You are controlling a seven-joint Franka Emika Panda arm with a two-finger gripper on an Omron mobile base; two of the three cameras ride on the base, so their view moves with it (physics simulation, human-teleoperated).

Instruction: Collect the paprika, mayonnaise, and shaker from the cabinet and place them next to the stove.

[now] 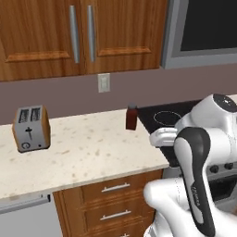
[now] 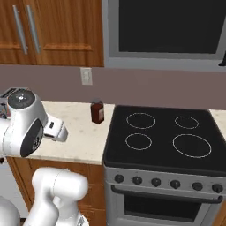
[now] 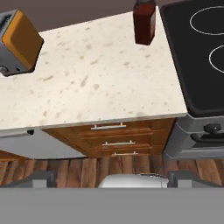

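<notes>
A: What takes up the most room?

B: The bench (image 1: 88, 152), pale and speckled. The stove (image 2: 163, 137) butts against its end: flat black glass with four thin white rings. Above the bench hangs the cabinet (image 1: 46, 32), warm brown wood, both doors shut, two long silver bar handles side by side. A microwave (image 2: 167, 31) sits over the stove.

A: And the arm?

B: It rises in front of the bench and folds over near the bench's front edge by the stove. Its white upper links and a dark joint are close to the base cameras. The hand camera looks down over the bench, the drawers (image 3: 111, 140) and the wood floor.

A: The end effector (image 3: 109, 180)?

B: Open wide. The two dark fingertips stand far apart at the bottom of the hand view, with nothing between them and touching nothing. It hangs clear of the bench.

A: Where is the paprika (image 2: 97, 112)?

B: Upright on the bench, just beside the stove's edge, toward the back wall. It is a small dark red-brown squarish bottle with a dark grey cap. I cannot make out its label.

A: Anything else?

B: A toaster (image 1: 31, 128) with brown sides, well apart from the bottle at the bench's far end, and a wall outlet (image 1: 103, 83) under the cabinet.
</notes>
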